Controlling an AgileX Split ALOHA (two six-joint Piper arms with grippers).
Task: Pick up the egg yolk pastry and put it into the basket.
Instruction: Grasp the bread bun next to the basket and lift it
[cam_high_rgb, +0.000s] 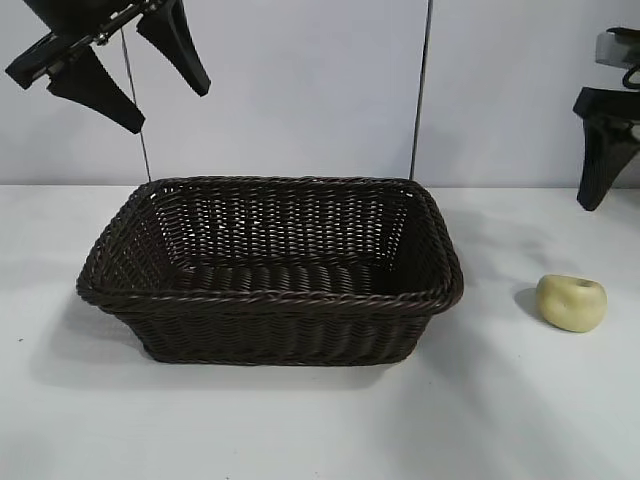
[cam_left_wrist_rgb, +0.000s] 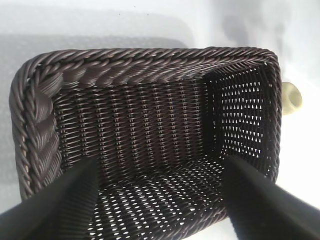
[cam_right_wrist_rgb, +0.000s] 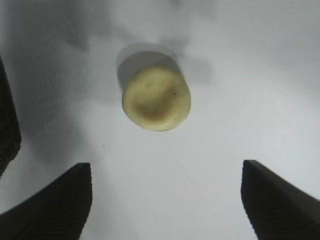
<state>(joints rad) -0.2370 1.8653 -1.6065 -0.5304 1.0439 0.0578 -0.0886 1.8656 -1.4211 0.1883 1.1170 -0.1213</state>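
The egg yolk pastry (cam_high_rgb: 571, 301) is a small pale yellow lump with a dimple on top, lying on the white table to the right of the basket. It shows in the right wrist view (cam_right_wrist_rgb: 156, 98) and at the edge of the left wrist view (cam_left_wrist_rgb: 292, 96). The basket (cam_high_rgb: 270, 298) is dark brown wicker, in the middle of the table, with nothing in it (cam_left_wrist_rgb: 40, 115). My right gripper (cam_high_rgb: 612, 160) hangs open and empty high above the pastry (cam_right_wrist_rgb: 166, 172). My left gripper (cam_high_rgb: 165, 85) is open and empty, high above the basket's left end (cam_left_wrist_rgb: 159, 167).
The white table (cam_high_rgb: 320, 420) runs all round the basket. A pale wall stands behind, with two thin dark seams between its panels behind the basket.
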